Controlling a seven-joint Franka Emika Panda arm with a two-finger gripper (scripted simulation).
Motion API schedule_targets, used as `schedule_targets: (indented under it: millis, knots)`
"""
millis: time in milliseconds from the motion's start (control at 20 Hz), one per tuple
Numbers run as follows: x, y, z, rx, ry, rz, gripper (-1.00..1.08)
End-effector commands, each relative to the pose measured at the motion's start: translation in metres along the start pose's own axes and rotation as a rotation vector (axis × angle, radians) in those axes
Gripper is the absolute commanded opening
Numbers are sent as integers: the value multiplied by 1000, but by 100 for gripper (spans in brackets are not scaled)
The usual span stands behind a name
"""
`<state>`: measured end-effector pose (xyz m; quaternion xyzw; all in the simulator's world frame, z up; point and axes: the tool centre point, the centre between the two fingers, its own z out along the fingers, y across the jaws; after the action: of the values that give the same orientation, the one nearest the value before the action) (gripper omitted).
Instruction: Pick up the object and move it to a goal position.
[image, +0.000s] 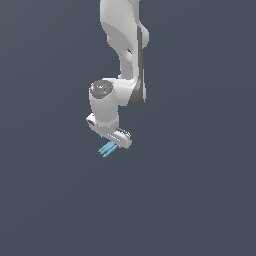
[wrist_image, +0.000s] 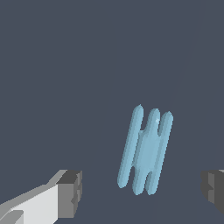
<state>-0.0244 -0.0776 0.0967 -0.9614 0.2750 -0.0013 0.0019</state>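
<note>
Tool (wrist_image: 140, 192) released, its two dark fingertips (wrist_image: 72, 192) spread wide on either side of the light-blue object (wrist_image: 146, 151), touching neither. In the exterior view the object (image: 107, 149) lies just below the tool, left of frame centre. Step in hand, by judgement: approach before grasping. Next: descend, centre on the bars, then close.

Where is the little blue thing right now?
In the exterior view, the light-blue piece sits just below the white gripper; the wrist view shows it between the open fingers, untouched.
</note>
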Motion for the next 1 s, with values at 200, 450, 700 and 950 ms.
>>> schedule_targets:
  millis: [200, 450, 700, 950]
  knots:
    - [-3, 16, 23, -2, -1, 155, 100]
    - [-5, 23, 33, -4, -1, 217, 100]
    - [-6, 25, 34, -5, -1, 226, 100]
    - [-6, 25, 43, -5, -1, 227, 100]
